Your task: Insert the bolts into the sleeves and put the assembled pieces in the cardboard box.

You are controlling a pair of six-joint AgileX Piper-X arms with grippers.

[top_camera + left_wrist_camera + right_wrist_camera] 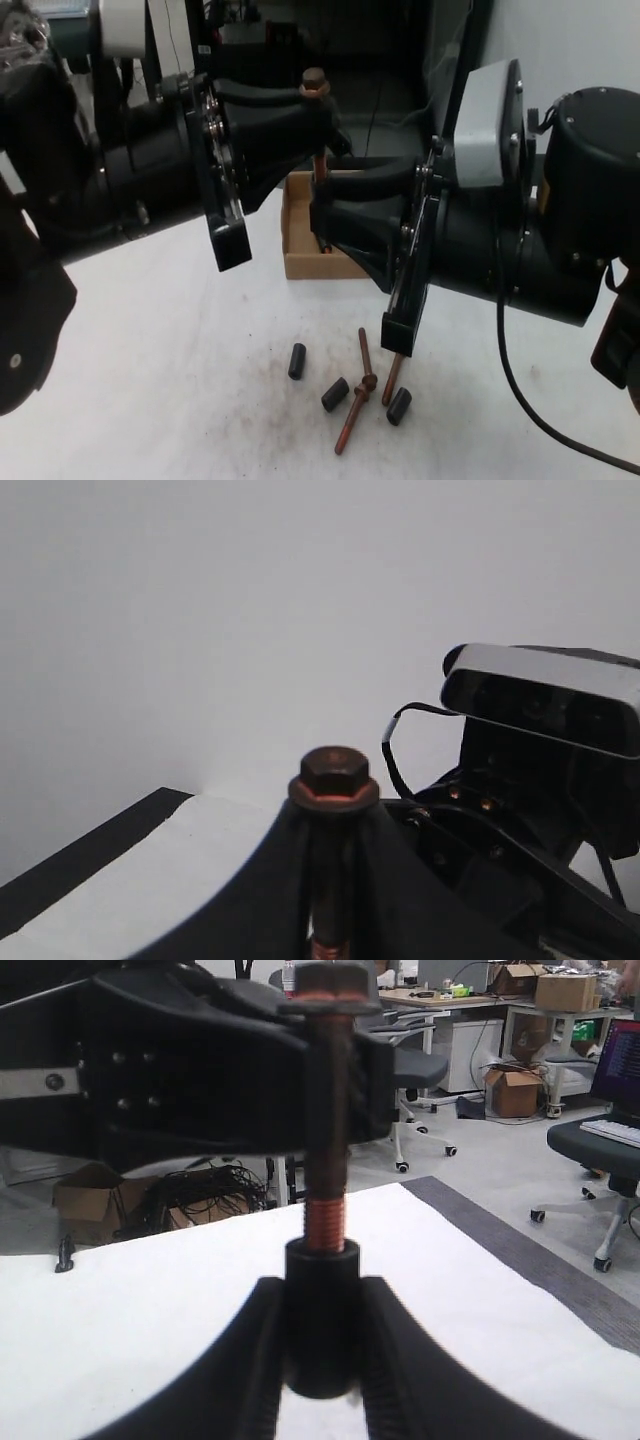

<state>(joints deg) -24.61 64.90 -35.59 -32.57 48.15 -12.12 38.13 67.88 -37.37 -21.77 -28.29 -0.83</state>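
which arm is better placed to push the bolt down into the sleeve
Left. The left gripper holds the bolt upright, directly above the sleeve clamped in the right gripper, threaded end at the sleeve's mouth; lowering it would probably seat the bolt.

high: behind, facing forward-down | wrists: close, facing each other (bolt (325, 1222) shared)

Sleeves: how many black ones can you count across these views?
4. On the bench: left sleeve, middle sleeve, right sleeve. Fourth sleeve sits in the right claw, at the bolt's end. The box may hide more.
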